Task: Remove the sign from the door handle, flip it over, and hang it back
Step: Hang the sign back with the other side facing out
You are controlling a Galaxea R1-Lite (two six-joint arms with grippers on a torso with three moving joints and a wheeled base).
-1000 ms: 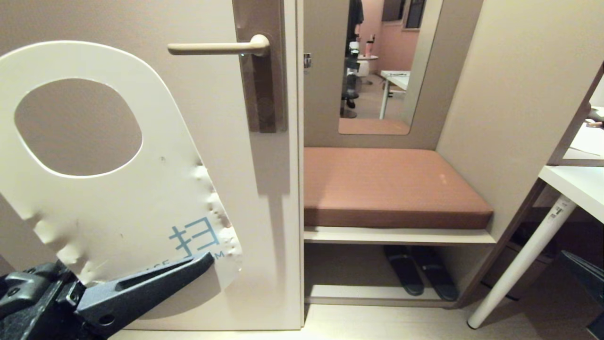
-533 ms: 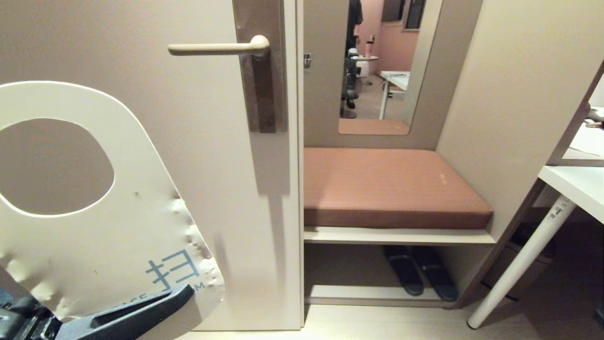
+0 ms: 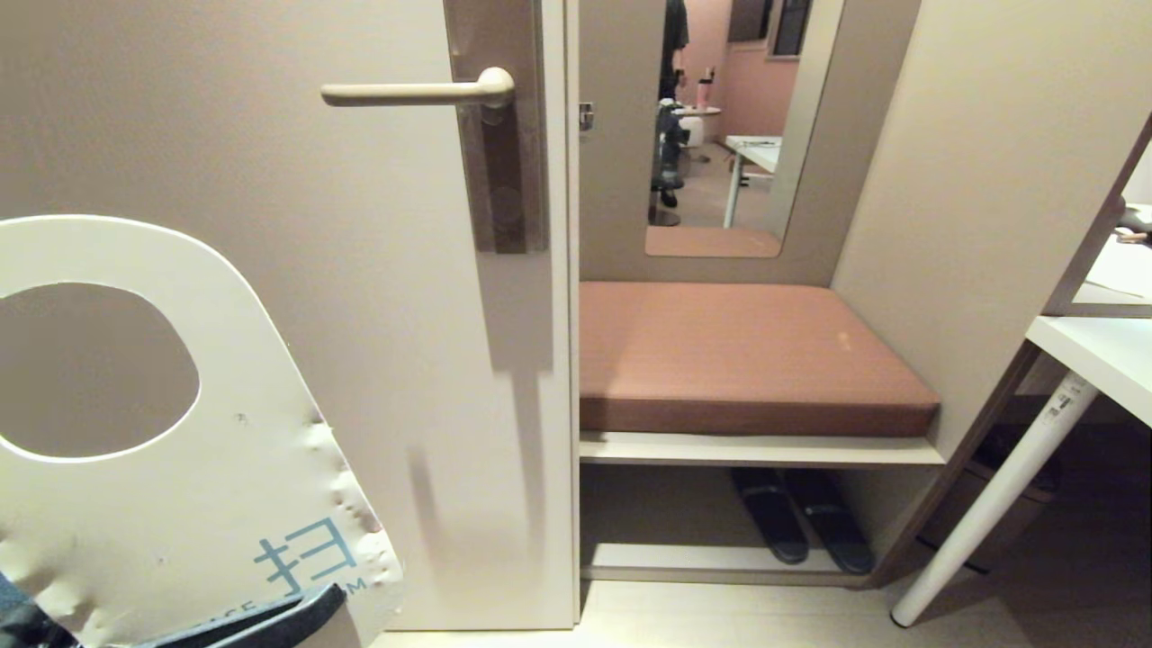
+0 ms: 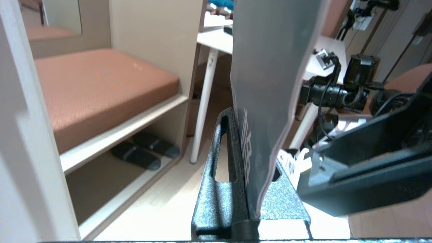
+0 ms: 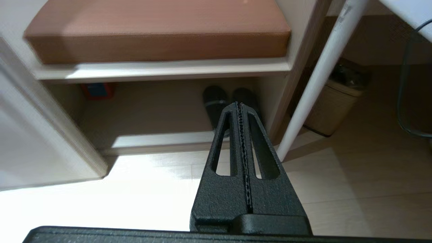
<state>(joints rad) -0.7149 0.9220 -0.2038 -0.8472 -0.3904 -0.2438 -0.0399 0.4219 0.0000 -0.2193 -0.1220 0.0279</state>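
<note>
Left end effector (image 3: 270, 616) clamps the sign's (image 3: 162, 504) lower edge, well below the door handle (image 3: 414, 91).

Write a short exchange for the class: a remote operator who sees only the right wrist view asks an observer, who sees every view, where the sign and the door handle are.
Operator: My right gripper is shut on nothing, above the floor. Where is the sign?
Observer: The left gripper is shut on the sign's lower end, low at the left of the head view.
Operator: Is it on the door handle?
Observer: No. The door handle is bare, and the sign is held below it and to its left, with its white face and blue character toward the head camera.
</note>
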